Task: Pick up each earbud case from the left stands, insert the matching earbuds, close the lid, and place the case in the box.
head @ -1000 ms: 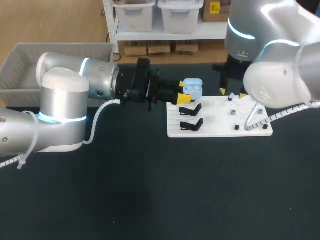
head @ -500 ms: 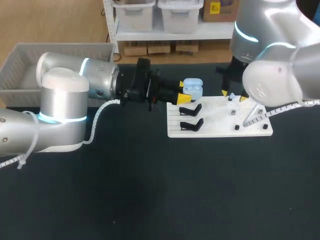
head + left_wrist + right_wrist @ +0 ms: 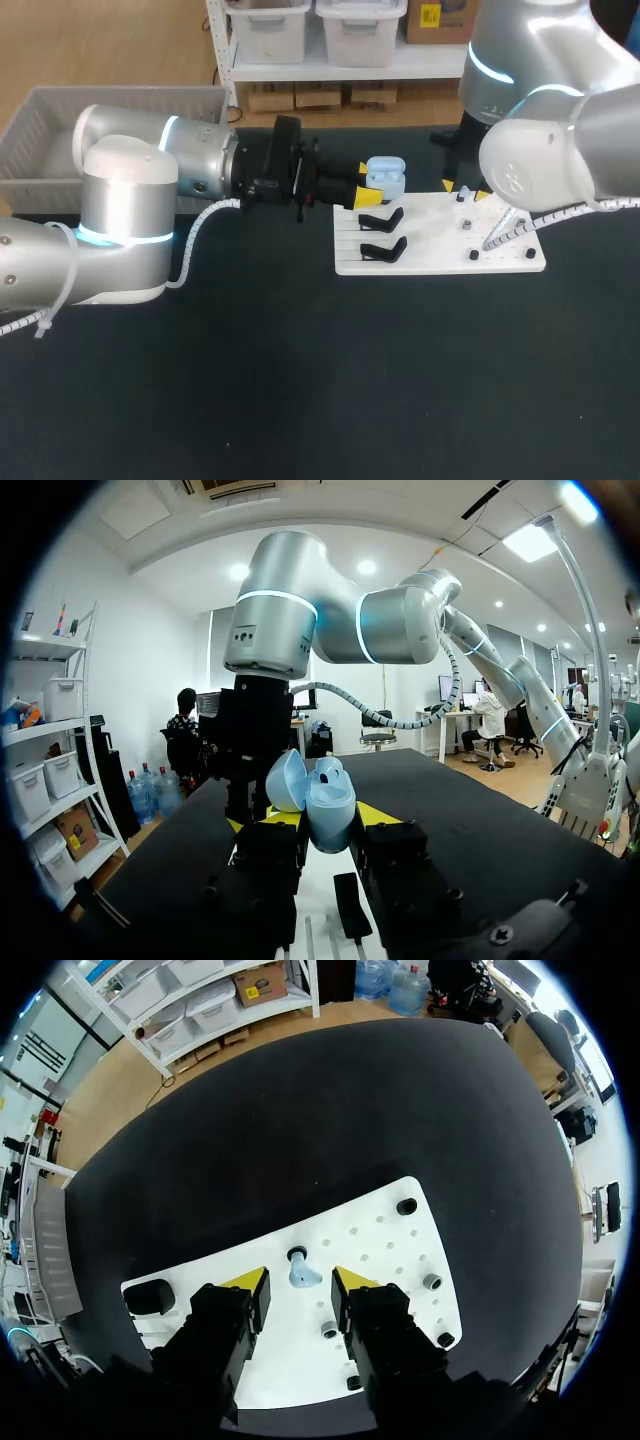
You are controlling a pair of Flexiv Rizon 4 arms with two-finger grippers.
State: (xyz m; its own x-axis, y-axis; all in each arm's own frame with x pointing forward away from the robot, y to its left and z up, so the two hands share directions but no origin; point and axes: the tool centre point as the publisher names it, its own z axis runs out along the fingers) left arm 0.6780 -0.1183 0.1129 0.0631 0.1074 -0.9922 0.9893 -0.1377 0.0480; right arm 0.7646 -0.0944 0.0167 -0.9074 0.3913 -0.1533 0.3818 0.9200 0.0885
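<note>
While left claw point(image 3: 322, 818) clamps the open case point(image 3: 318, 788), right claw point(image 3: 298, 1280) gapes over an earbud point(image 3: 303, 1276).

Left arm point(image 3: 120, 190) & right arm point(image 3: 545, 160) — glossy silver-grey shells w/ glowing cyan rings, white ribbed cables; left gripper point(image 3: 330, 816), right gripper point(image 3: 300, 1281) black, yellow-tipped.

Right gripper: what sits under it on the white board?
A light blue earbud stands on the white board, below the gap between the right gripper's open fingers. The finger bodies hide the board directly beneath them.
</note>
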